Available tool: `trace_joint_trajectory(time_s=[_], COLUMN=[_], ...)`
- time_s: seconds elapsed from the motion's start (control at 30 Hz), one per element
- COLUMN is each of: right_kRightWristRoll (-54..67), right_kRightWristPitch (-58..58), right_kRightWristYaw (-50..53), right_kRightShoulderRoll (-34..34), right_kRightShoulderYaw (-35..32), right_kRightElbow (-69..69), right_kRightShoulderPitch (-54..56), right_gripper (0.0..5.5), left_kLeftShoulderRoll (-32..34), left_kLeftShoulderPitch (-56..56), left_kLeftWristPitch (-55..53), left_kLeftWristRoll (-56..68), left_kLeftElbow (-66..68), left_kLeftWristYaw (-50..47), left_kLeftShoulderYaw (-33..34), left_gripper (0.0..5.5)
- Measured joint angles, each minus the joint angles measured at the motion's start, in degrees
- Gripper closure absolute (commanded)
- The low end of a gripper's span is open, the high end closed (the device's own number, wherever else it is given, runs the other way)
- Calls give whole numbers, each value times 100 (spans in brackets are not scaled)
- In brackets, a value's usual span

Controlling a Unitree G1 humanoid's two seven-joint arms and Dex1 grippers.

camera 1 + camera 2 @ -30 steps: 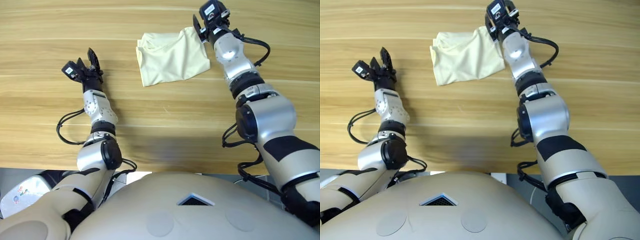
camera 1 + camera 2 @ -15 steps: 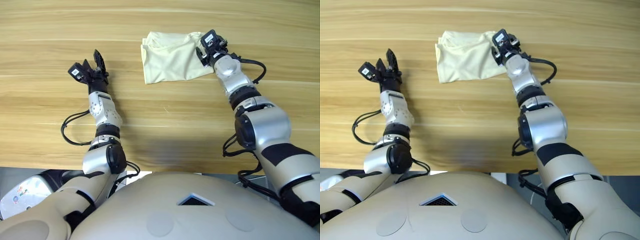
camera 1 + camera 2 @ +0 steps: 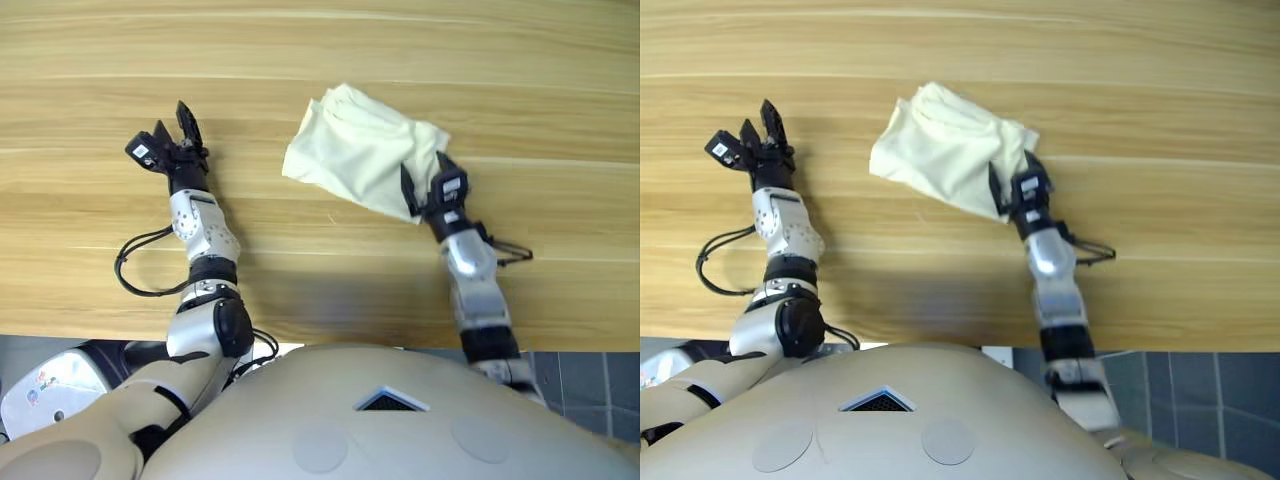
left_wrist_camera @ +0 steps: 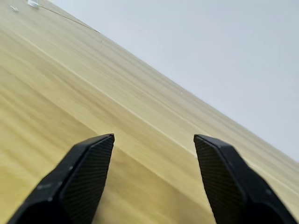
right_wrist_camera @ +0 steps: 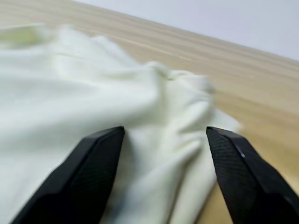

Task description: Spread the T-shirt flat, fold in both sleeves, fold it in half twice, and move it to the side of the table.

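The cream T-shirt [image 3: 357, 150] lies folded into a small bundle in the middle of the wooden table [image 3: 300, 40], turned at an angle, with its top layers rumpled. My right gripper [image 3: 423, 182] is at the bundle's near right corner, open, and in the right wrist view its fingers [image 5: 88, 177] stand wide apart with the cloth [image 5: 93, 98] just beyond them. My left gripper [image 3: 172, 125] is open over bare wood well to the left of the shirt, nothing between its fingers [image 4: 88, 172].
Bare wood surrounds the shirt on all sides. The table's near edge [image 3: 330, 345] runs close in front of my body. A black cable [image 3: 140, 262] loops off the left forearm above the table.
My right arm has drawn back from the shirt's far right corner to its near right corner. The shirt has turned, bunched up and slid nearer. The left arm has barely moved.
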State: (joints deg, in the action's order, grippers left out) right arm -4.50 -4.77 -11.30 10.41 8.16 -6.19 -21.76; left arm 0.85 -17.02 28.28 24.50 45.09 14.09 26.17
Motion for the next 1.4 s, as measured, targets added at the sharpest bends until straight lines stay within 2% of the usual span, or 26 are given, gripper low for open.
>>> trace_joint_trajectory(time_s=[0.07, 0.13, 0.33, 0.47, 0.57, 0.73, 0.87, 1.07, 1.23, 1.4], right_kRightWristRoll=[-308, -428, -346, -612, -929, -1184, -965, -329, 797, 1265], right_kRightWristPitch=[549, 644, -440, -426, -289, -325, -386, -318, -78, 309], right_kRightWristYaw=[-208, -279, -366, -666, -813, -865, -1002, -1189, -2058, -2227], right_kRightShoulderRoll=[308, 456, 222, 145, -49, -53, -71, 42, 288, 399], right_kRightShoulderYaw=[266, 364, 713, 1427, 1981, 2208, 2066, 1430, 1221, 789], right_kRightElbow=[-1266, -1839, -2305, -1686, -539, 981, 1399, 1549, 603, 78], right_kRightShoulderPitch=[-1045, -1372, -73, 570, 1098, 1578, 1969, 2050, 1548, 1786], right_gripper=[224, 224, 224, 224, 224, 224, 224, 224, 224, 224], left_kLeftShoulderRoll=[109, 225, 356, 372, 369, 369, 362, 359, 350, 351], left_kLeftShoulderPitch=[180, 345, 373, 365, 355, 263, 207, 197, 249, 259], left_kLeftWristPitch=[-143, -252, -329, -312, -264, -211, -189, -151, -147, -139], left_kLeftWristRoll=[60, 108, 164, 155, 69, -29, -60, -58, -57, -57], left_kLeftElbow=[-158, -227, -253, -244, -224, -97, -19, -4, -64, -73], left_kLeftWristYaw=[-6, -17, -7, -14, -22, -52, -71, -85, -84, -85], left_kLeftShoulderYaw=[66, 158, 179, 160, 122, 75, 25, 15, 7, 8], left_gripper=[232, 232, 232, 232, 232, 232, 232, 232, 232, 232])
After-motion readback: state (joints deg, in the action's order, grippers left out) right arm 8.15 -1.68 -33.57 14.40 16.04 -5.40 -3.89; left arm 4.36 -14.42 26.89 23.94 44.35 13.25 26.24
